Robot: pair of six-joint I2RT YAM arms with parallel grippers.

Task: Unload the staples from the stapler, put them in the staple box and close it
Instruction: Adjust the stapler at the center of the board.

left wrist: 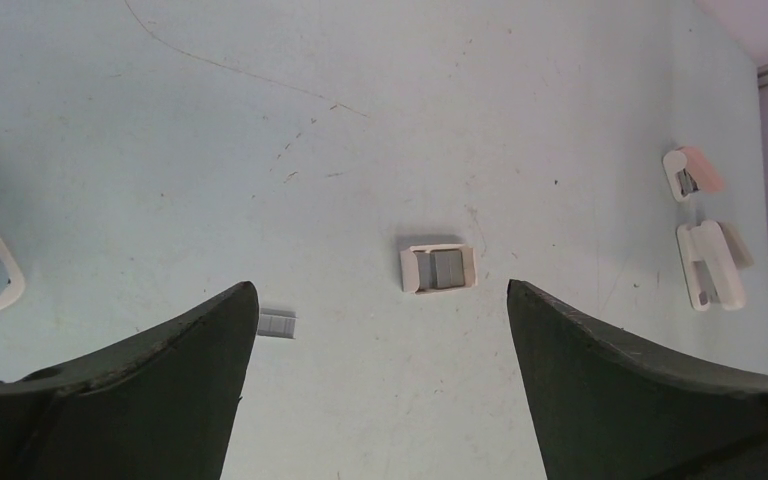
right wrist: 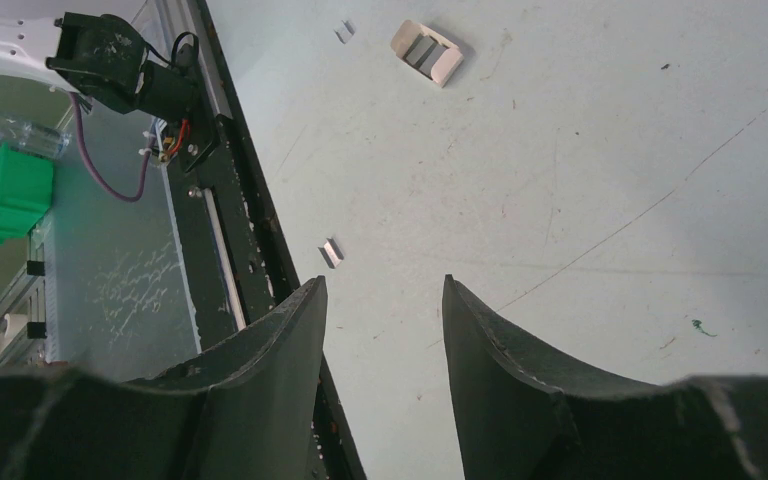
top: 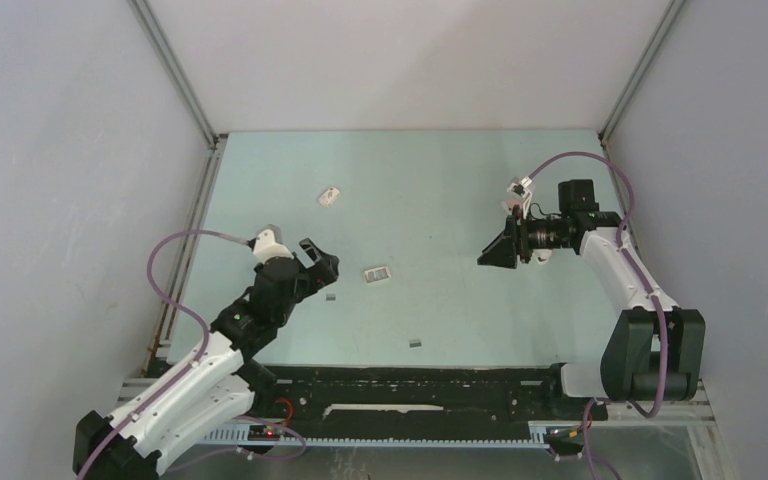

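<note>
Nearest, along the near edge of table (top: 460,180): black rail (right wrist: 250,200), just left of R gripper (right wrist: 385,290) fingertips in wrist view. Close beside it, rail-side staple strip (right wrist: 332,252), flat on the surface, a little ahead of those fingertips. R fingers part-spread, gap bare, grasping nothing, held above the table. Next out: L gripper (left wrist: 380,288), fingers released to full spread, nothing btwn them. Second staple strip (left wrist: 278,322) lying free just inside one fingertip in wrist view, not touching as far as visible. Ahead of L fingertips, centred btwn them in wrist view: small open white box (left wrist: 440,268) w/ grey block inside. Farthest, well off to one side of L fingers: small white stapler (left wrist: 710,262), seemingly in two pieces, apart from both grippers. Judgement: unloading step at or near its end, w/ staples out on the table and both grippers free; any left inside the stapler, can't tell. If more to pull, next move = lift L clear of strip and box, swing across to stapler, square approach, fine pinch on a tiny bar; otherwise just back off. Room: wide bare table btwn the two grippers and toward the far wall; tight only by the rail and by side frame bar (top: 192,215) beyond L arm.
</note>
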